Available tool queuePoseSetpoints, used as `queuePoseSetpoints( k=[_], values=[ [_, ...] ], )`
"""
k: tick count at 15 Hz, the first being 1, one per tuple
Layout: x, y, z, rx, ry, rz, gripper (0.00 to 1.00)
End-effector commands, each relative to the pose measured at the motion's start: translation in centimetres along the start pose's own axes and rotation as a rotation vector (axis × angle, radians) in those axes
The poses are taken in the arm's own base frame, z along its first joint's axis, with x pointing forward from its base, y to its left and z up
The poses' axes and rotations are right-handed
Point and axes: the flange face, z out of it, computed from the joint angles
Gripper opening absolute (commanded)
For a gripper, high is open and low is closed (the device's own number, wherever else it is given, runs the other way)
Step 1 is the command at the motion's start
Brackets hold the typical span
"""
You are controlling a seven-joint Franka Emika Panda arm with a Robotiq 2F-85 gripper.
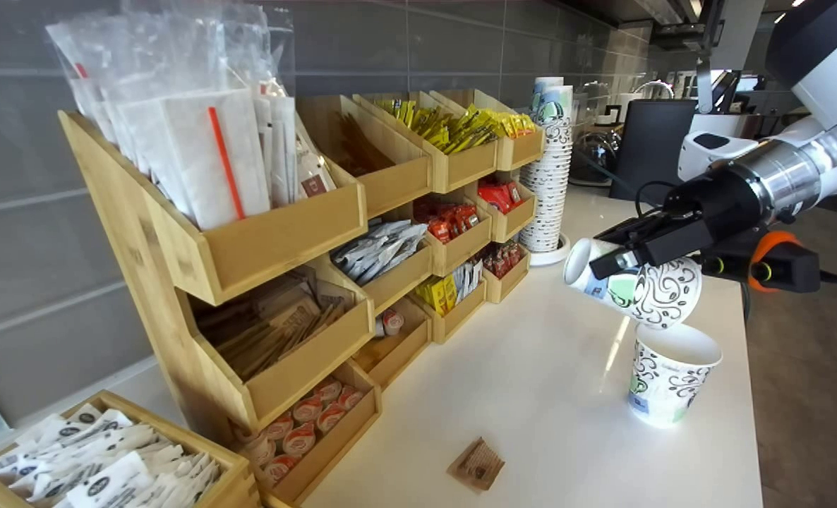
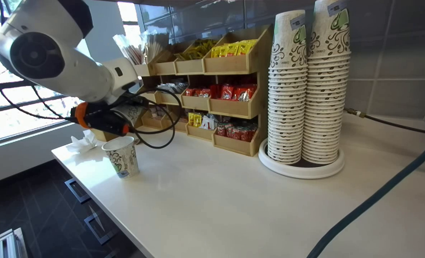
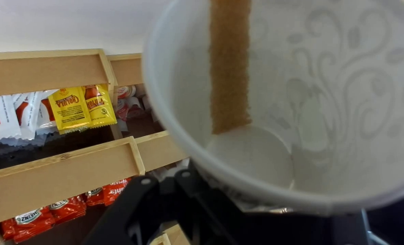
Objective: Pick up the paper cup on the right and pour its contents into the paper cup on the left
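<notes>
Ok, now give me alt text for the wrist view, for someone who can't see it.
A close look into a tipped paper cup held by the gripper, with a strip of brown grains along its inside wall. On the picture's left, wooden bins hold red Heinz packets, yellow packets and white packets.

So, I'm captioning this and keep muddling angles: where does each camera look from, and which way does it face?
In an exterior view: from a counter end, looking past the rack toward the cup stacks; arm and fingers at right.
In an exterior view: from near the cup stacks, looking toward the window; arm at left.
Wrist view: from behind the fingers, which show at bottom, looking into the tilted cup, rack beyond.
Both exterior views share the standing cup, rack and cup stacks.
</notes>
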Motion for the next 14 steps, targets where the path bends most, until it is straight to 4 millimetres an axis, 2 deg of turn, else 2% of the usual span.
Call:
queuePoseSetpoints(
  k=[1, 8, 14],
  values=[
    [0.27, -0.29, -0.22, 0.005, 0.018, 0.003, 0.42],
    [0.04, -0.12, -0.16, -0.022, -0.006, 0.004, 0.42],
    [0.62, -0.24, -0.67, 0.009, 0.042, -0.006, 0.42]
  ],
)
